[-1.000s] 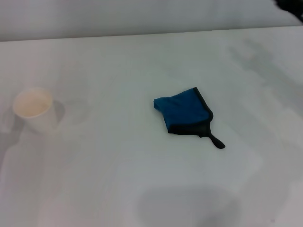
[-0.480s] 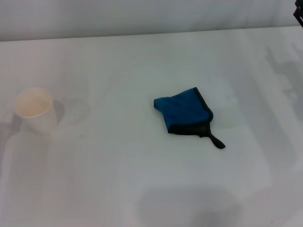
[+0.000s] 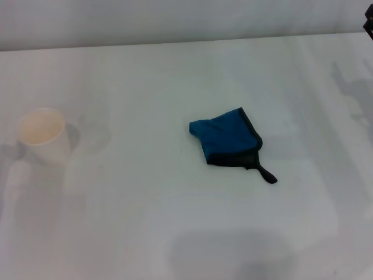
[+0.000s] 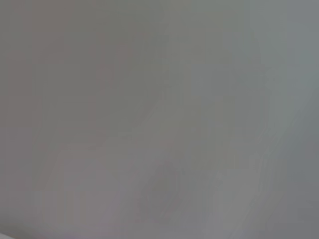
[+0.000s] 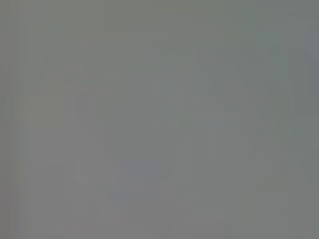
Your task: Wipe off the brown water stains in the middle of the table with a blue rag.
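The blue rag (image 3: 226,139) lies folded in the middle of the white table (image 3: 145,221), with dark edging and a short dark tail pointing toward the near right. No brown water stain shows anywhere on the table; what lies under the rag is hidden. A small dark part of my right gripper (image 3: 369,24) shows at the far right edge of the head view, well away from the rag. My left gripper is out of view. Both wrist views show only plain grey surface.
A white paper cup (image 3: 42,136) with a beige inside stands upright at the left of the table. The table's far edge runs along the top of the head view.
The dark right gripper at the top right corner has drawn back to the right, almost out of the head view. The rag and the cup have not moved.
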Available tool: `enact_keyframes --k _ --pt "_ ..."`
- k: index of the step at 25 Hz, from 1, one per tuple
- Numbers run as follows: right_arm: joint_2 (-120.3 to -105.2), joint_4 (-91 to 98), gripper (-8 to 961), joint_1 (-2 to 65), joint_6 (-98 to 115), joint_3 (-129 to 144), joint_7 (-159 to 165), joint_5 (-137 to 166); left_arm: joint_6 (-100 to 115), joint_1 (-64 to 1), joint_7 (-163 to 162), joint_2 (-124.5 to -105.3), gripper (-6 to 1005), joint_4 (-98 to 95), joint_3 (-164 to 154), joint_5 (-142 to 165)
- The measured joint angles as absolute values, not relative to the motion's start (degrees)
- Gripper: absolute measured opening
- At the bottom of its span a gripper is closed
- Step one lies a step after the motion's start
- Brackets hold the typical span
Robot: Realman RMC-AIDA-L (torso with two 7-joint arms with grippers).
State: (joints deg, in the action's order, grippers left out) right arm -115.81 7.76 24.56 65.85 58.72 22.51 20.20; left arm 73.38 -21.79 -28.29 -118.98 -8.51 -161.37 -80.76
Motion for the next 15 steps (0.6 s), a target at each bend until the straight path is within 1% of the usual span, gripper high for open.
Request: enact_keyframes --k 15 --pt "-115.42 7.64 832 23.81 65.93 58.70 24.03 20.12 73.39 -21.84 -29.22 -119.18 892 -8.03 -161.36 -81.16"
